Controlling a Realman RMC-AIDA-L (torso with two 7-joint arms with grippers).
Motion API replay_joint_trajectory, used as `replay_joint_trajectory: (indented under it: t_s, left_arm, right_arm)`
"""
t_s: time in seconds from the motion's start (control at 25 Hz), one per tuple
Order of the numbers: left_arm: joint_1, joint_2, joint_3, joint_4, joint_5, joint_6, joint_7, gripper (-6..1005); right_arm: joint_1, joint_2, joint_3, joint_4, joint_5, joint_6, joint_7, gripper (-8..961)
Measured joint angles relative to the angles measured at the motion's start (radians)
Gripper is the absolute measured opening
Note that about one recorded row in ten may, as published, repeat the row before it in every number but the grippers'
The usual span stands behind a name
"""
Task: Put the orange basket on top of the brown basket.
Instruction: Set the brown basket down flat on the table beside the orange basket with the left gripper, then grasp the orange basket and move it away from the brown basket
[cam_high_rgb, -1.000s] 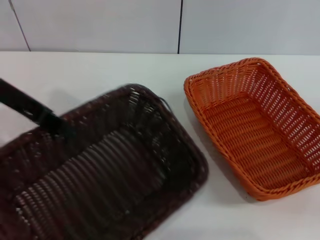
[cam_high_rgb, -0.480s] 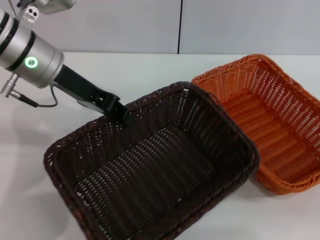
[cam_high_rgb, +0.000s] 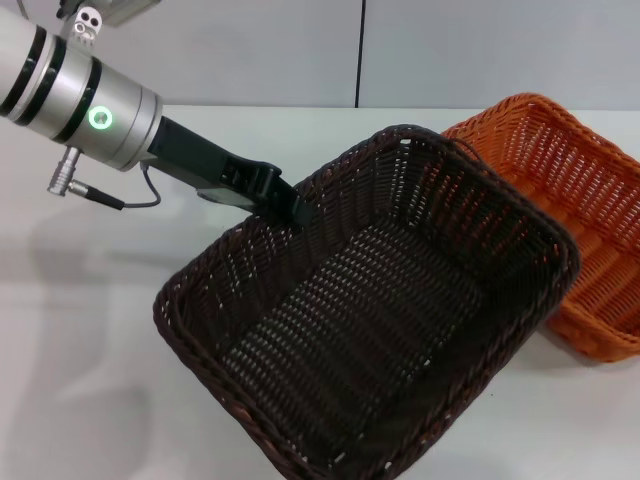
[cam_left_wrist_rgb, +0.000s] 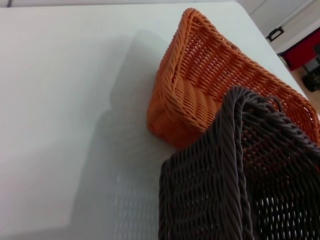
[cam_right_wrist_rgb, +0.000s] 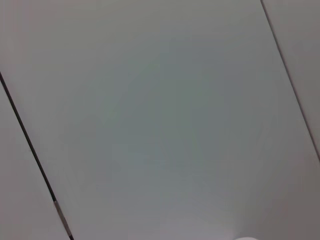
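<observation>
From the head: left gripper (cam_high_rgb: 296, 212) fingers closed on the far-left rim of the brown basket (cam_high_rgb: 380, 320), held tilted above the white tabletop (cam_high_rgb: 80, 350), overlapping the orange basket (cam_high_rgb: 590, 220) at right; from the left wrist: brown weave over orange rim; from the right wrist: only blank panels.

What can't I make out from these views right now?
- Head view: the brown basket, held up by the left gripper, covers the near-left part of the orange basket; whether they touch is unclear.
- Head view: the orange basket's right side is cut off by the picture's edge.
- Left wrist view: the brown basket's rim hides the orange basket's floor.
- Right wrist view: only blank panels; the right gripper is out of view.
</observation>
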Motion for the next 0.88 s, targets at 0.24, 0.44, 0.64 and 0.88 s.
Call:
replay_joint_trajectory:
  t_s: [0.24, 0.44, 0.64, 0.88]
  left_arm:
    - [0.007, 0.001, 0.006, 0.020, -0.007, -0.016, 0.003, 235]
    - [0.041, 0.005, -0.001, 0.011, -0.010, -0.045, 0.047, 240]
    - [0.058, 0.015, -0.015, 0.002, -0.050, -0.042, 0.067, 318]
    - [0.095, 0.010, -0.017, -0.068, -0.176, -0.004, 0.082, 544]
  right_arm:
    - [-0.001, -0.003, 0.006, 0.000, 0.000, 0.010, 0.000, 740]
    - [-0.008, -0.002, 0.002, 0.012, 0.000, 0.015, 0.000, 740]
    - [-0.025, -0.002, -0.002, 0.013, 0.000, 0.015, 0.012, 740]
    - [-0.037, -0.031, -0.032, 0.009, -0.021, 0.016, 0.090, 740]
